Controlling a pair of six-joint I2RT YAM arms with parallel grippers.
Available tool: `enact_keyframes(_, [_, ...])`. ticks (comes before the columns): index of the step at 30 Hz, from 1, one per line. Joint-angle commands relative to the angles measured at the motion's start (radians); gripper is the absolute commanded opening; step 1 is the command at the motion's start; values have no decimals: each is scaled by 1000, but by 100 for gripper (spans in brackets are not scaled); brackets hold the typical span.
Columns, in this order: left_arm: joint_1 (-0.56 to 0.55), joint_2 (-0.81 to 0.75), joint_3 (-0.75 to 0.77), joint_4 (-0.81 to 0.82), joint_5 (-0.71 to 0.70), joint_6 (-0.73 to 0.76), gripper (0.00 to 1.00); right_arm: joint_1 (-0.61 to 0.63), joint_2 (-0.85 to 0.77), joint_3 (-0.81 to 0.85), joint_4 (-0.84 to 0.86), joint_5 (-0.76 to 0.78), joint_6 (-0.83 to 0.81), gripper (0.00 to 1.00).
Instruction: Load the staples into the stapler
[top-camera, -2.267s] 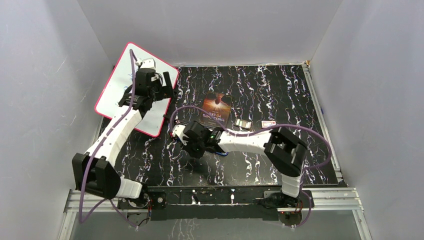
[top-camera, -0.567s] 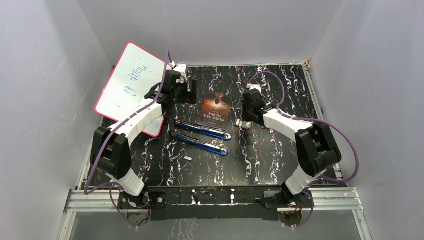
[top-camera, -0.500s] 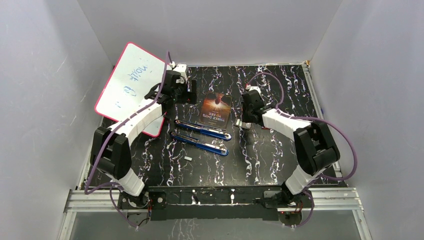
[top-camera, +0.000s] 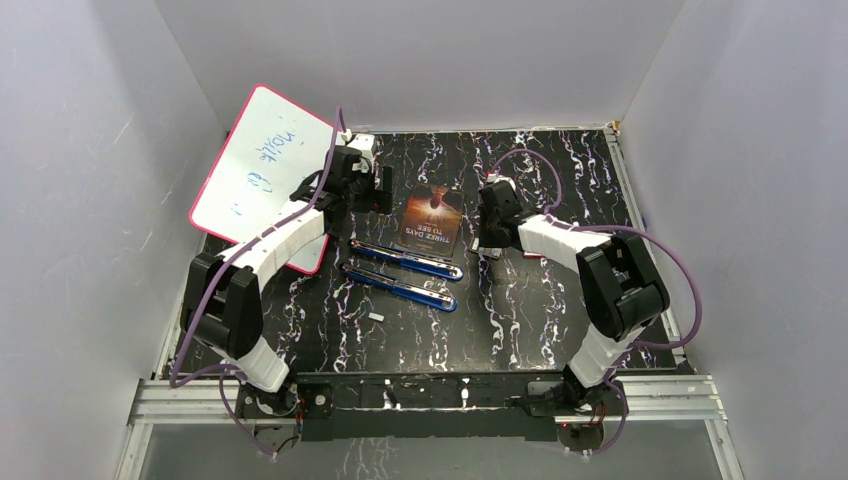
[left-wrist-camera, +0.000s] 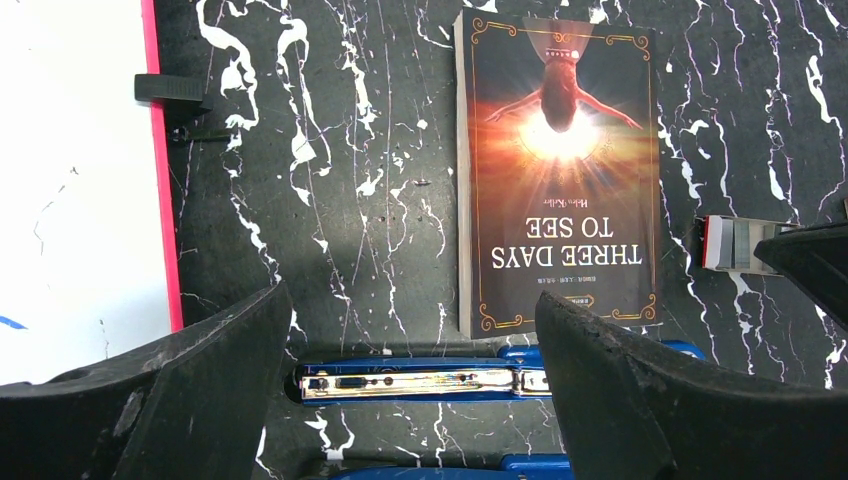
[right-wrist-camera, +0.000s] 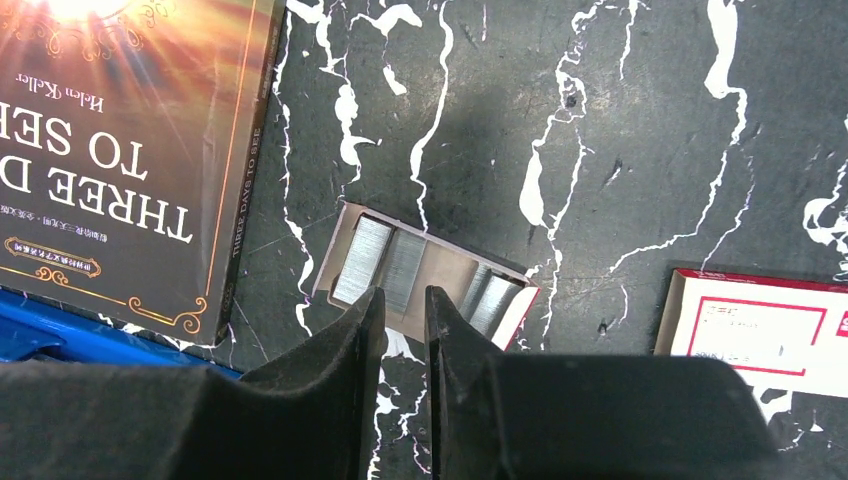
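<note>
You're looking at plain pale grey walls filling the top and both sides of the frame. At centre sits a black table veined with white; along the bottom edge, an aluminium rail. Lighting is even.

The top camera overlooks the whole table from the near side. Both wrist cameras face down, close, sharing the book
</note>
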Motion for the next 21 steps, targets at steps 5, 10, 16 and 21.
enact_keyframes(5, [-2, -49, -5, 14, 0, 16, 90, -3, 8, 45, 12, -8, 26, 29])
enact_keyframes(10, [-4, -49, -5, 14, 6, 15, 90, -1, -14, 57, 20, -18, 46, 29])
enact_keyframes(16, [-4, -54, -7, 14, 7, 13, 90, 23, 20, 104, -18, 19, 99, 33])
enact_keyframes(21, [-5, -62, -8, 12, 4, 15, 91, 54, 50, 123, -43, 63, 129, 37])
